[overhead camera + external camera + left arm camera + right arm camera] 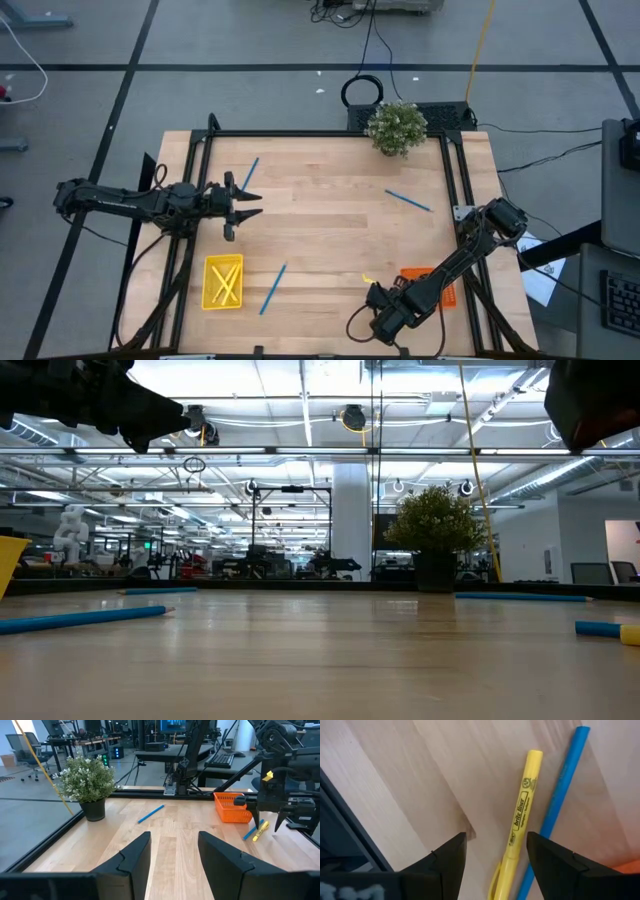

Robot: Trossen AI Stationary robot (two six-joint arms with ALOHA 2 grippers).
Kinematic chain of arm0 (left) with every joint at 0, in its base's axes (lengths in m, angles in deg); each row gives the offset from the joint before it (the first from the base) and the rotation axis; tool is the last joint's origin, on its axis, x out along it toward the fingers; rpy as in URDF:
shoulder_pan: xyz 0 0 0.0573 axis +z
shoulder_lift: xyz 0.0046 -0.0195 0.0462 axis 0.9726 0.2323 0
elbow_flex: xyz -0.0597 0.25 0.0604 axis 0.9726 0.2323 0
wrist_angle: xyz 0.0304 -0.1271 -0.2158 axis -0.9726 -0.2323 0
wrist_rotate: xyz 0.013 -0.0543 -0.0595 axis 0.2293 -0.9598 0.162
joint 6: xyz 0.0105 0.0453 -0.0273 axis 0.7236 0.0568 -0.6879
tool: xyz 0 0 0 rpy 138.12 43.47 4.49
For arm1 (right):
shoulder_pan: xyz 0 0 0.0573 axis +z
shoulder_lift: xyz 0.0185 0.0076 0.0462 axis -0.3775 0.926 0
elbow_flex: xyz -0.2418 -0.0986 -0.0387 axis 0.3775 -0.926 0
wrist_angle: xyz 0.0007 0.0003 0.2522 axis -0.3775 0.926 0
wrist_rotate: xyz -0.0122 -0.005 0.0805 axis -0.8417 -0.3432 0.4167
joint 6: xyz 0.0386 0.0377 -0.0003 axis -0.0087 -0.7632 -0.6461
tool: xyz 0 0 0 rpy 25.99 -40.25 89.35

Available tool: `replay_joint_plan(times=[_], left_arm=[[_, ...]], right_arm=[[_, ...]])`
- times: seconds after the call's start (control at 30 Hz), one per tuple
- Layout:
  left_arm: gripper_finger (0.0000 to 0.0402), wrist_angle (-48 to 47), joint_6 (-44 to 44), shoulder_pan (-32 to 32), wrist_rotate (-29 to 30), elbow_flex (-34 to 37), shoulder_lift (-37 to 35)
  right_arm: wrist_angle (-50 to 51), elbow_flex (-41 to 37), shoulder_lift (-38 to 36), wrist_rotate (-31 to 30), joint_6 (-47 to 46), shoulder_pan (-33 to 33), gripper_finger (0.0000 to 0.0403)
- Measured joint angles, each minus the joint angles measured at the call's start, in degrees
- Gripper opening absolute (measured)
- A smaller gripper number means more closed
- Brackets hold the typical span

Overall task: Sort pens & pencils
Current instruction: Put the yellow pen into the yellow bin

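Observation:
My right gripper is open and points down near the table's near right. Its fingers stand on either side of one end of a yellow pen without touching it. This pen lies flat beside a blue pencil. The left wrist view shows the right gripper just above the pair. My left gripper is open and hovers over the table's left side, near another blue pencil. Two more blue pencils lie flat on the wood. Other pens lie in the yellow basket.
A yellow basket stands near left. An orange basket stands near right, partly under my right arm. A potted plant stands at the far edge. Black rails frame the table. Bare wood lies across the middle.

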Motion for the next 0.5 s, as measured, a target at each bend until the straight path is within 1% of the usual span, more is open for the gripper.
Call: replay_joint_plan(times=[0.5], left_arm=[[0.017, 0.0, -0.2, 0.0, 0.0, 0.0, 0.0]], right_arm=[[-0.6, 0.0, 1.7, 1.4, 0.6, 0.0, 0.0196]])
